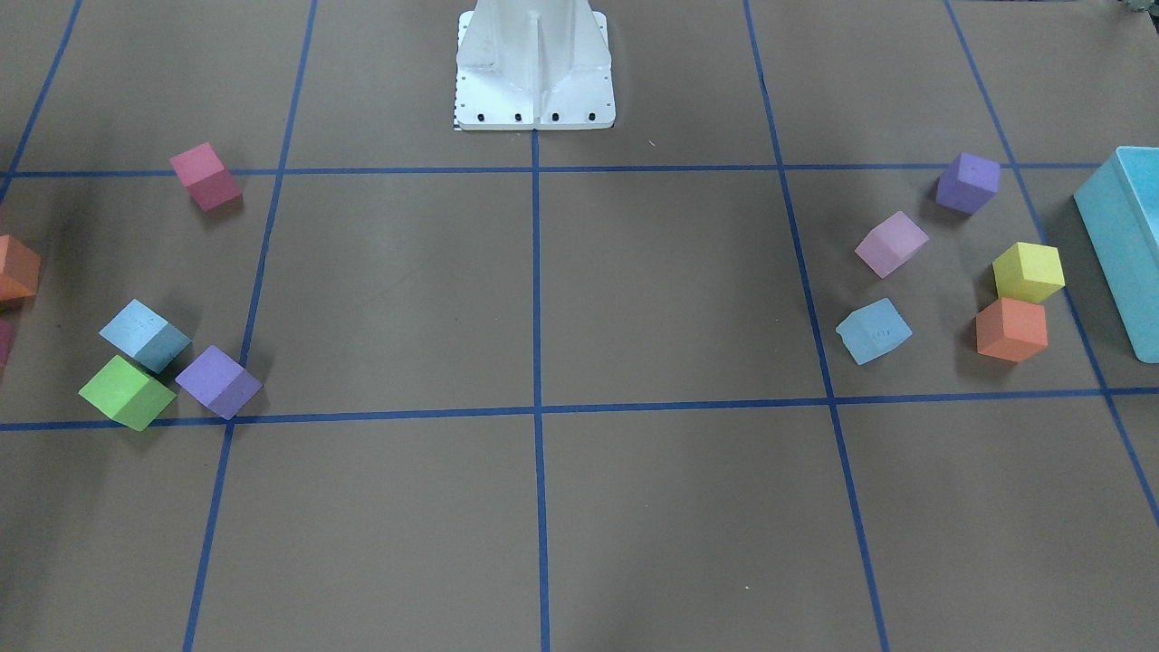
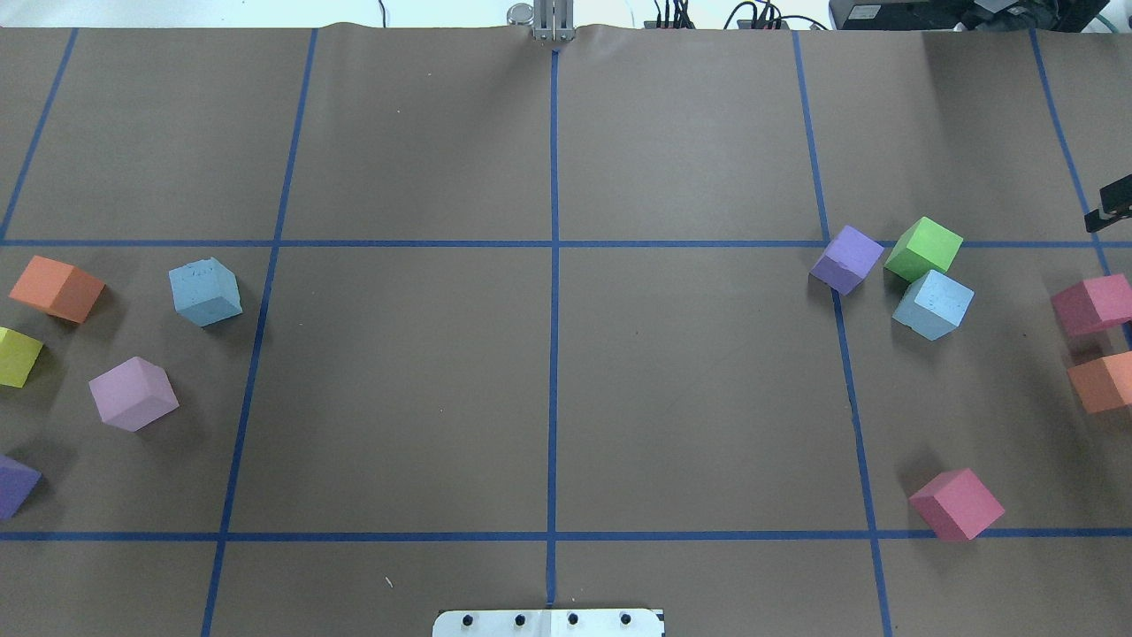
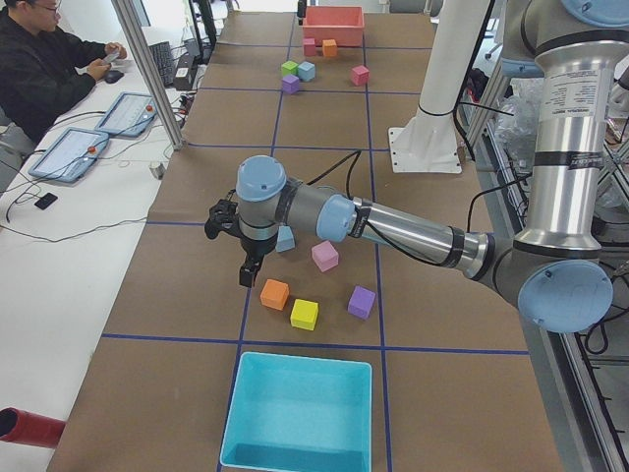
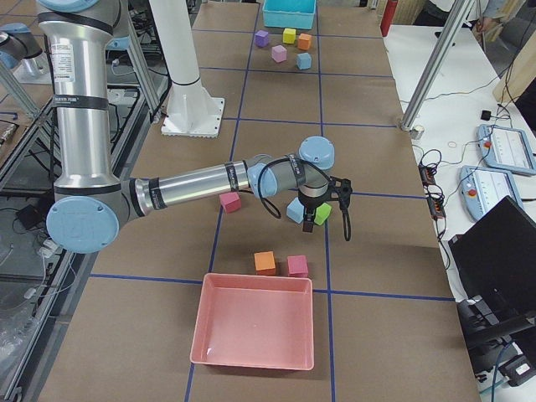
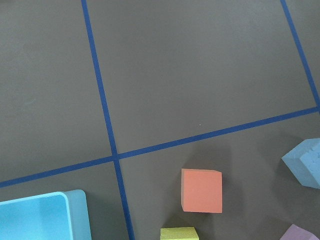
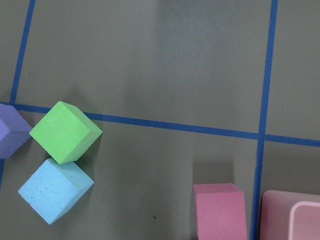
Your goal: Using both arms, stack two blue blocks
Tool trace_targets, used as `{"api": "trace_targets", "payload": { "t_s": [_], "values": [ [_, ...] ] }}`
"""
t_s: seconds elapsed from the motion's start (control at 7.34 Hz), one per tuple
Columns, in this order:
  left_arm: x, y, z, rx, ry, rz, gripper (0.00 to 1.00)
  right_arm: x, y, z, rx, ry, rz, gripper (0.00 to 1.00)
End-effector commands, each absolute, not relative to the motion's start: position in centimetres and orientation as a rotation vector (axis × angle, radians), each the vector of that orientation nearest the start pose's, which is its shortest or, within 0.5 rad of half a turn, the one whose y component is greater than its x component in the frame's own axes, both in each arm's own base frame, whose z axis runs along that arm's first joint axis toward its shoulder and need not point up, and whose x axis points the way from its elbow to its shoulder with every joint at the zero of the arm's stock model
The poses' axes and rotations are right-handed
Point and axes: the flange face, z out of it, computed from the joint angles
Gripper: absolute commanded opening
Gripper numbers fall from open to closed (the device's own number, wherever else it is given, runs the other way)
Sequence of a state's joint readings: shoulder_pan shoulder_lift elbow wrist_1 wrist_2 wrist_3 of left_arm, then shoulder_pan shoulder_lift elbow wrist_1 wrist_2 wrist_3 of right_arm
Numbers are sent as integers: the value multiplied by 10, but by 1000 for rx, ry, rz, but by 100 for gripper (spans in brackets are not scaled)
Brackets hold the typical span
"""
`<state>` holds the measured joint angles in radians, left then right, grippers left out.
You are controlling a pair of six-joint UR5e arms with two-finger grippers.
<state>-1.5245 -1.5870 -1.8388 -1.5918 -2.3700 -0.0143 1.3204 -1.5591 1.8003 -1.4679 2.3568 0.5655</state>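
One blue block [image 2: 205, 292] lies on the robot's left side, near an orange cube [image 2: 57, 288] and a lilac cube [image 2: 133, 394]. It also shows in the left wrist view [image 5: 306, 162]. The other blue block [image 2: 933, 304] lies on the right side, touching a green cube [image 2: 923, 248]. It also shows in the right wrist view [image 6: 55, 190]. My left gripper [image 3: 248, 275] hangs above the table beside the left block. My right gripper [image 4: 308, 224] hangs over the green cube and right blue block [image 4: 295, 211]. I cannot tell whether either is open or shut.
A turquoise bin [image 1: 1123, 244] stands at the table's left end and a red bin [image 4: 255, 322] at the right end. Purple, yellow, pink and orange cubes lie around both blue blocks. The white pedestal [image 1: 534, 68] stands at the near middle edge. An operator [image 3: 39, 59] sits beside the table.
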Motion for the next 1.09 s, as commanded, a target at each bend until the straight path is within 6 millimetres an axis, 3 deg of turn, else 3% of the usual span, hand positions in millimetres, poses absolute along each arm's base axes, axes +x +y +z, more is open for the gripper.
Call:
{"api": "trace_targets", "payload": {
  "t_s": [0.0,0.41,0.54,0.95],
  "values": [
    [-38,-504,509,275,802,158,100,-80,-505,519,-60,-843,250,100],
    [-37,-507,505,281,802,162,100,-80,-503,527,-22,-773,260,100],
    [-37,-507,505,283,802,163,100,-92,-502,524,-32,-781,240,100],
    [-38,-505,507,279,801,160,100,-161,-504,495,-84,-815,187,100]
  ]
}}
